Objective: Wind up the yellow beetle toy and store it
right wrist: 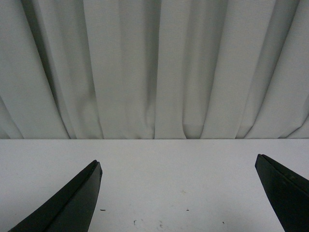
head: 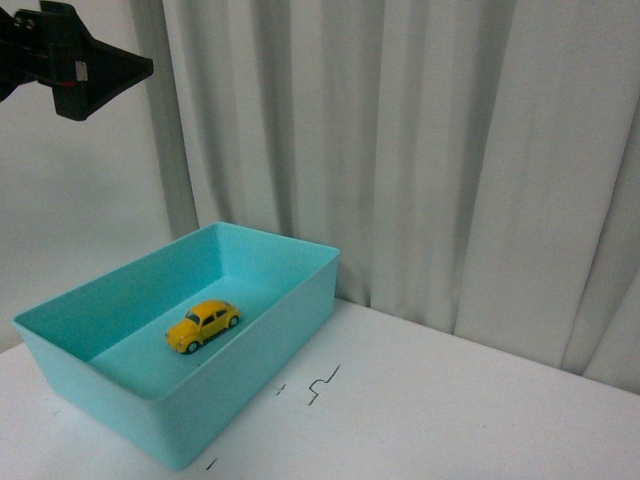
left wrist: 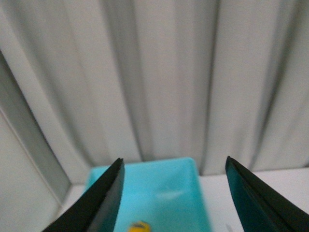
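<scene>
Yellow beetle toy is shown on its wheels inside the teal bin, lower left of frame. Left end effector, high at upper left, and right end effector are spread wide, empty. Storing is judged done; only retreat is called for.

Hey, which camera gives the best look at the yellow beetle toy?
The front view: the whole yellow beetle toy shows clearly, sitting inside the teal bin. The left wrist view catches only a blurred yellow sliver of it. The right wrist view shows none of it, only table and curtain.
</scene>
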Action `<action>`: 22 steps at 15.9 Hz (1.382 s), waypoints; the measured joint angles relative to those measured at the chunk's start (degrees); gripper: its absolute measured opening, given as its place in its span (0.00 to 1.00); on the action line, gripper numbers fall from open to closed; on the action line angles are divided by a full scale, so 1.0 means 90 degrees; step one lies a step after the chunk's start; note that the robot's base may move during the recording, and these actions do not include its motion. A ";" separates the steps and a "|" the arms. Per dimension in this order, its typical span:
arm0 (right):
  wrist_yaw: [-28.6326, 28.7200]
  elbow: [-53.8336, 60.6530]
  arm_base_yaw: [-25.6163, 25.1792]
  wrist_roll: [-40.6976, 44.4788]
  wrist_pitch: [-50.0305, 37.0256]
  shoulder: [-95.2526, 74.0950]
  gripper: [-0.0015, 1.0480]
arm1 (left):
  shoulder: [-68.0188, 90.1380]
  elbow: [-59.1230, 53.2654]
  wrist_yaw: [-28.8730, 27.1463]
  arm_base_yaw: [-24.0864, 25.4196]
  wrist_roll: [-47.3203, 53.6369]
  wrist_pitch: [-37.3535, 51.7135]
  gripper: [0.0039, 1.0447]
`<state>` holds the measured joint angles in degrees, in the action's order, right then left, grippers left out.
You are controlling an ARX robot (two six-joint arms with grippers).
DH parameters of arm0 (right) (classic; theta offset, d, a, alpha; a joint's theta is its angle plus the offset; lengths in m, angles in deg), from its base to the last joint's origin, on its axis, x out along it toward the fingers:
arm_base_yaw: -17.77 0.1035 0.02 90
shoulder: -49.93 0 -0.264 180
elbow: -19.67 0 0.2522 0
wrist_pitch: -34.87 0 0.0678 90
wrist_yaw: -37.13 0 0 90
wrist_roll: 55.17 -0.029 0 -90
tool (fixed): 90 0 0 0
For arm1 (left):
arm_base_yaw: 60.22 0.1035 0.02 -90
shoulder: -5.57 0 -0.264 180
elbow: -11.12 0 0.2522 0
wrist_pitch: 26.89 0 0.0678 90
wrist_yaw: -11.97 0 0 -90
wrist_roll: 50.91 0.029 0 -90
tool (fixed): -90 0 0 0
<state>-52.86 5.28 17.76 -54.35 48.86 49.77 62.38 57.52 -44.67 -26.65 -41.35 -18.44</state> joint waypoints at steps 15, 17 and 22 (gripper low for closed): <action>0.0000 0.0000 0.0000 0.0000 0.0002 0.0000 0.94 | -0.4367 -0.3230 -0.3604 -0.3755 -0.1030 -0.0942 0.01; 0.0000 0.0000 0.0000 0.0000 0.0002 0.0000 0.94 | -0.4595 -0.3303 -0.3716 -0.3718 -0.1032 -0.1078 0.01; -0.0002 0.0000 0.0000 0.0000 0.0000 0.0000 0.94 | -0.5151 -0.3568 -0.3708 -0.3728 -0.1037 -0.1328 0.01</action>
<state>-52.88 5.28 17.76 -54.35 48.86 49.77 16.03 25.41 -78.04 -60.21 -50.68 -30.39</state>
